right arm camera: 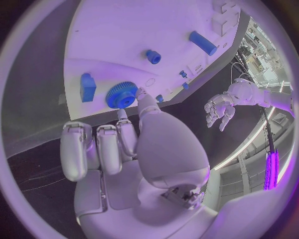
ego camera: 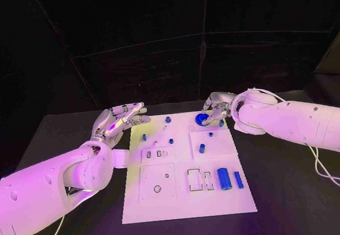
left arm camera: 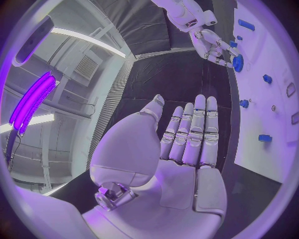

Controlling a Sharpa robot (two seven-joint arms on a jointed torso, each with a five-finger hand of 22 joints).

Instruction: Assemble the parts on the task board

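Proximity decides this one: the right silver hand (ego camera: 215,105) sits at the far right corner of the white rectangular task board (ego camera: 187,205), its thumb tip touching the toothed rim of the round blue plastic gear (ego camera: 203,118), which lies flat on the board just nearer than the fingers (right arm camera: 99,149); whether it truly grips the gear I cannot tell. The left silver hand (ego camera: 120,121) hovers off the board's far left edge, flat, fingers straight and holding nothing, clearly farther from the gear. No brand, label or writing can be read anywhere.
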